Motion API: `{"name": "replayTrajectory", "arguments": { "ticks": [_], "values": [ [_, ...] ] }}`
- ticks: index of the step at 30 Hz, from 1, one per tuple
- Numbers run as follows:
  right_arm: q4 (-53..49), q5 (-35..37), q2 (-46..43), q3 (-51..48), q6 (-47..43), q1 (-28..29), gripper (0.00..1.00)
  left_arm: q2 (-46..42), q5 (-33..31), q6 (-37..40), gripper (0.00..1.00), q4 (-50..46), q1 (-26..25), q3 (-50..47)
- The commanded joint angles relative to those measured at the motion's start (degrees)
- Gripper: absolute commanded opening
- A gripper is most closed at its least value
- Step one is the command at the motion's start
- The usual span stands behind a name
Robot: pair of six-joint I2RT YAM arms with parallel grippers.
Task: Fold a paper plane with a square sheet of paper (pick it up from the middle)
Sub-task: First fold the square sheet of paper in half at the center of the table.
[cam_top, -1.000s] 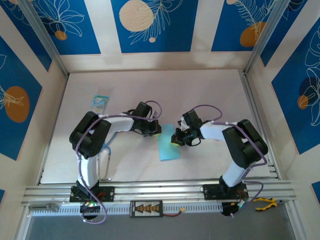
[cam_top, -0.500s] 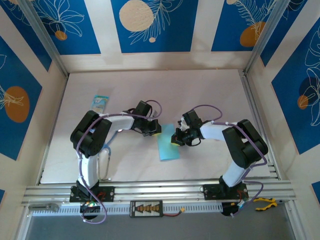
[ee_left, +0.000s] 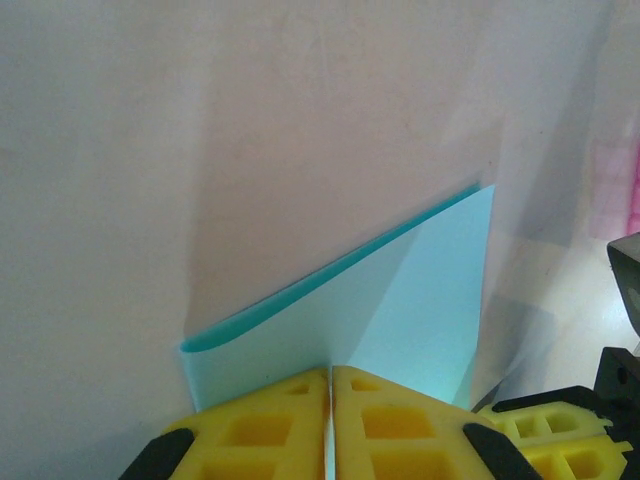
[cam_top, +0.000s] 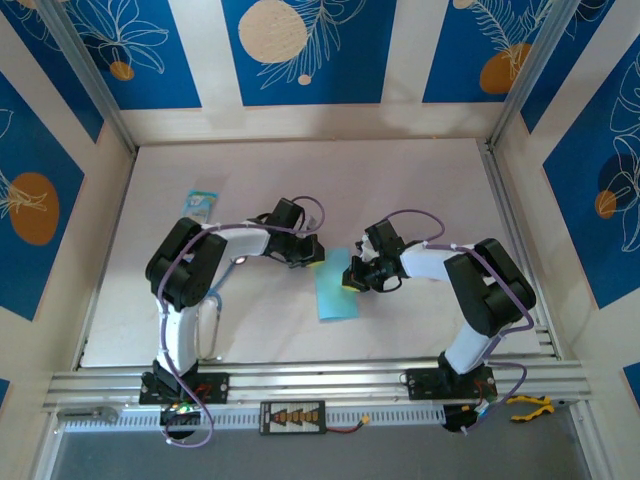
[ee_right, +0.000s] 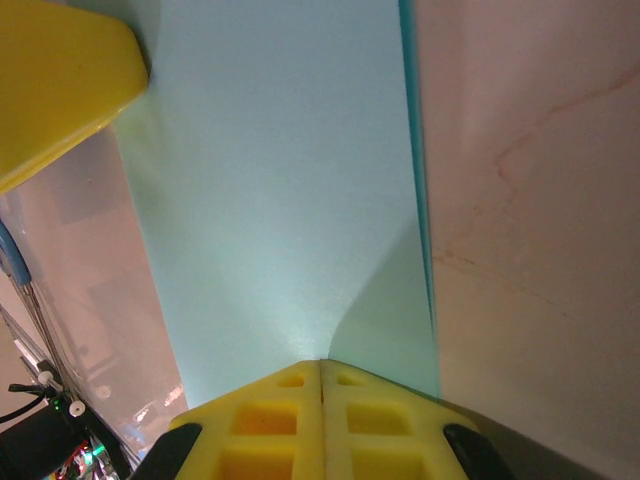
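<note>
Robot lab test cell: twin arms (cam_top: 480, 290) bolted to an aluminium rail (cam_top: 320, 380) at the near edge, white table (cam_top: 400, 180), blue leaf-print wall panels (cam_top: 310, 50) around.

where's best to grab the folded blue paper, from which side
Probably the long doubled edge of the light-blue paper, coming in low from beyond that edge. The sheet is thin and flat, so a top-down pinch mid-sheet has nothing to bite, while this edge stands slightly off the table, shadow beneath.
</note>
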Motion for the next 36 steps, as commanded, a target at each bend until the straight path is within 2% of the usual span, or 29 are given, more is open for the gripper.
{"name": "replayTrajectory", "arguments": {
  "ticks": [1, 19, 27, 36],
  "values": [
    [-6.53, 5.15, 3.62, -2.84, 0.78, 0.57, 0.0, 2.07, -4.73, 0.57, 0.11, -2.16, 2.42, 0.53],
    [-7.22, 5.74, 2.67, -3.31, 0.58, 0.58, 0.0, 3.12, -8.58, -2.54, 0.1, -4.61, 5.34, 3.28],
    [-7.16, 5.74, 2.62, -3.31, 0.61, 0.55, 0.0, 3.13, -12.69, -3.64, 0.09, -6.69, 5.56, 3.9],
    [-7.06, 5.65, 2.69, -3.43, 0.61, 0.57, 0.0, 4.32, -11.5, -4.46, 0.09, -4.93, 5.9, 5.57]
  ]
}}
